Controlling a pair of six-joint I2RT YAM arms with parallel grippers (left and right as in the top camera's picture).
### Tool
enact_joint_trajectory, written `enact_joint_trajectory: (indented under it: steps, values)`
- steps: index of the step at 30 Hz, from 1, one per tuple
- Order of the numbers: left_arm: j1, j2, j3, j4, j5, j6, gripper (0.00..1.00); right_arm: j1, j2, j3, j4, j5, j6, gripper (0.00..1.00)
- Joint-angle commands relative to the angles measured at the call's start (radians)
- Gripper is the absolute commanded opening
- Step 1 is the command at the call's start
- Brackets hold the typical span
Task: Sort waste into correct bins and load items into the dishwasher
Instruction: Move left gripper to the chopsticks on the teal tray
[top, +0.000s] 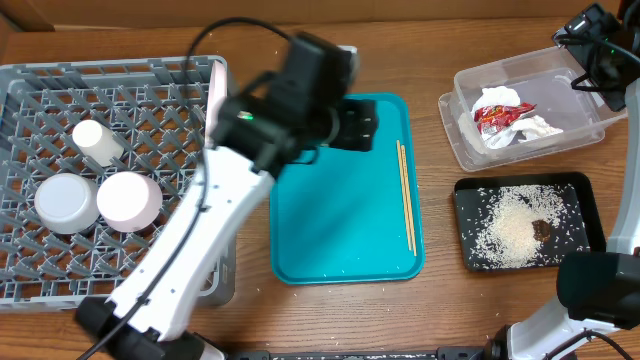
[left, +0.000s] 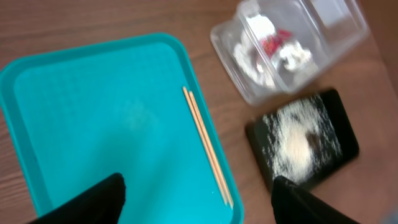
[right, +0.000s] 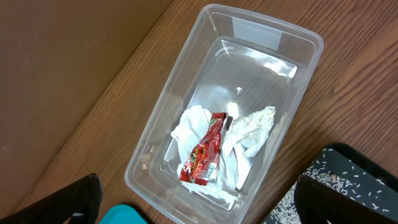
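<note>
Two thin wooden chopsticks lie on the smooth teal tray.

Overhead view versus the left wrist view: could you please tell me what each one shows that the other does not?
Only overhead: the grey dish rack holding a cup, a bowl and a second bowl. Only left wrist: the left hand's own fingertips, spread apart at the bottom edge. Both: the teal tray with the chopsticks on it, the clear tub and the black tray of rice.

The left arm partly hides the dish rack.
</note>
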Motion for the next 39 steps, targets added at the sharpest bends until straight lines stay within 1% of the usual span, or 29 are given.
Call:
enact_joint_trajectory:
  steps: [1, 3, 4, 6, 8, 11, 14, 19, 23, 29, 33, 39]
  values:
    - [-0.076, 0.075, 0.016, 0.034, -0.303, -0.153, 0.69, 0.003, -0.007, 0.000, 0.005, 0.003, -0.003, 1.00]
    - [-0.110, 0.121, 0.016, 0.045, -0.374, -0.193, 0.61, 0.003, -0.007, 0.000, 0.005, 0.003, -0.003, 1.00]
    - [-0.125, 0.150, 0.016, 0.046, -0.404, -0.225, 0.59, 0.003, -0.007, 0.000, 0.005, 0.003, -0.003, 1.00]
    - [-0.140, 0.203, 0.016, 0.052, -0.430, -0.273, 0.59, 0.003, -0.007, 0.000, 0.005, 0.003, -0.003, 1.00]
    - [-0.147, 0.256, 0.016, 0.064, -0.420, -0.313, 0.59, 0.003, -0.007, 0.000, 0.005, 0.003, -0.003, 1.00]
    - [-0.152, 0.332, 0.016, 0.102, -0.390, -0.372, 0.50, 0.003, -0.007, 0.000, 0.005, 0.003, -0.003, 1.00]
    - [-0.154, 0.403, 0.016, 0.167, -0.346, -0.373, 0.49, 0.003, -0.007, 0.000, 0.005, 0.003, -0.003, 1.00]
    - [-0.165, 0.481, 0.016, 0.220, -0.349, -0.368, 0.49, 0.003, -0.007, 0.000, 0.005, 0.003, -0.003, 1.00]
    - [-0.180, 0.523, 0.016, 0.228, -0.374, -0.365, 0.47, 0.003, -0.007, 0.000, 0.005, 0.003, -0.003, 1.00]
    - [-0.208, 0.541, 0.016, 0.259, -0.385, -0.365, 0.47, 0.003, -0.007, 0.000, 0.005, 0.003, -0.003, 1.00]
    - [-0.231, 0.542, 0.016, 0.274, -0.425, -0.343, 0.47, 0.003, -0.007, 0.000, 0.005, 0.003, -0.003, 1.00]
    - [-0.242, 0.542, 0.014, 0.268, -0.454, -0.356, 0.43, 0.003, -0.007, 0.000, 0.005, 0.003, -0.003, 1.00]
